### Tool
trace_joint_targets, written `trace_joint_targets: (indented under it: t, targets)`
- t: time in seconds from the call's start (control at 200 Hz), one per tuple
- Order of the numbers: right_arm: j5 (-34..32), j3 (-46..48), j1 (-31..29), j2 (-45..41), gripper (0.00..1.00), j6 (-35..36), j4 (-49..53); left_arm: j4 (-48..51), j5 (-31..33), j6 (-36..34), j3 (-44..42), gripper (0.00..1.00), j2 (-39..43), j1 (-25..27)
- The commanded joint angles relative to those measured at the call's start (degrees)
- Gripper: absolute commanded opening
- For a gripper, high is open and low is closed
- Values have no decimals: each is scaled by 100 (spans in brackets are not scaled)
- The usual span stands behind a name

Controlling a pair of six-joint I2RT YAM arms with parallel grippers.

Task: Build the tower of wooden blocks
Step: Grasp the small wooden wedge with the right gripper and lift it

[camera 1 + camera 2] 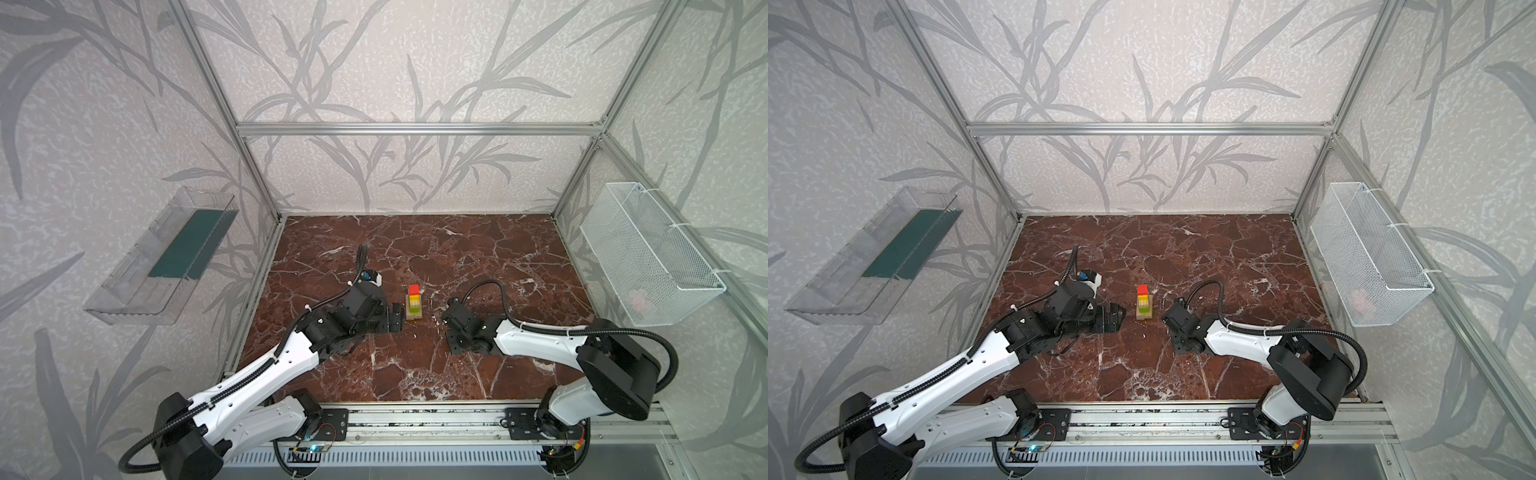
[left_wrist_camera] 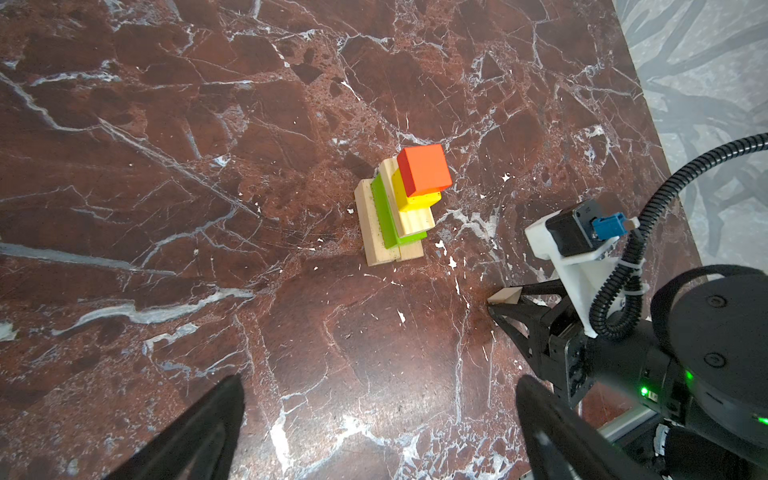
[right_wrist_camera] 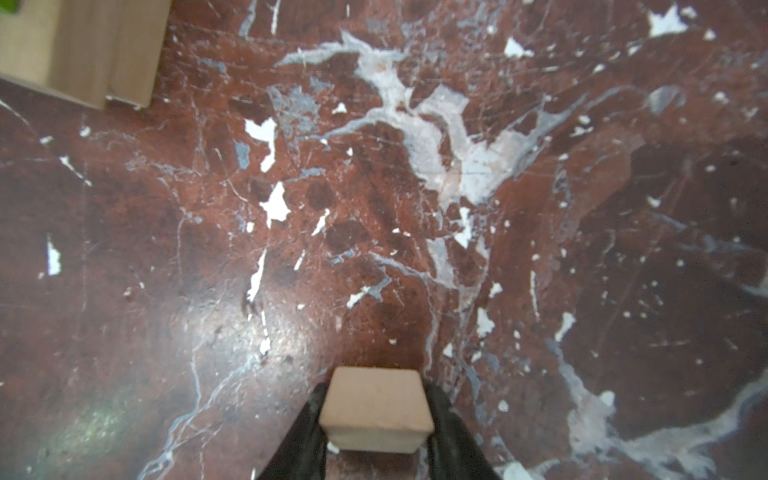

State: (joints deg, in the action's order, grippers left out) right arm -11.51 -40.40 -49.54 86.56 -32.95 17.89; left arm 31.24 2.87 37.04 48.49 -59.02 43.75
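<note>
We find the wood block tower (image 1: 414, 303) near the middle of the desk (image 1: 478, 249), red cube (image 2: 424, 168) on top, between our two end effectors. The left end effector (image 2: 380, 380) hangs beside it, fingers (image 2: 208, 436) spread wide, holding nothing. The right end effector (image 3: 376, 392), on the side toward the desk's right edge, presses its fingers (image 3: 449, 436) against both sides of a small tan block (image 3: 376, 409).

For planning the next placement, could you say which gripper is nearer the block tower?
Left, probably. The open left gripper hangs just left of the wood block tower; the right gripper, gripping a tan block, sits farther to its right.
</note>
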Motion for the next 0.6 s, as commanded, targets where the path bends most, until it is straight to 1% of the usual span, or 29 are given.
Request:
trace_joint_targets:
  t: [0.0,0.195,0.355,0.505,0.595]
  targets:
    - [75,11,-47,-119,35,-13,294,22,12,-52,145,99,16,-24]
    - [276,75,-49,-518,30,357,120,31,51,-90,178,100,40,-24]
    - [263,45,-38,-976,30,680,190,114,116,-112,202,99,116,-24]
    - [295,-180,-14,-1479,30,1365,322,318,234,-143,208,99,306,-33]
    - [620,-433,195,-1622,29,1783,382,418,275,-117,150,100,480,-39]
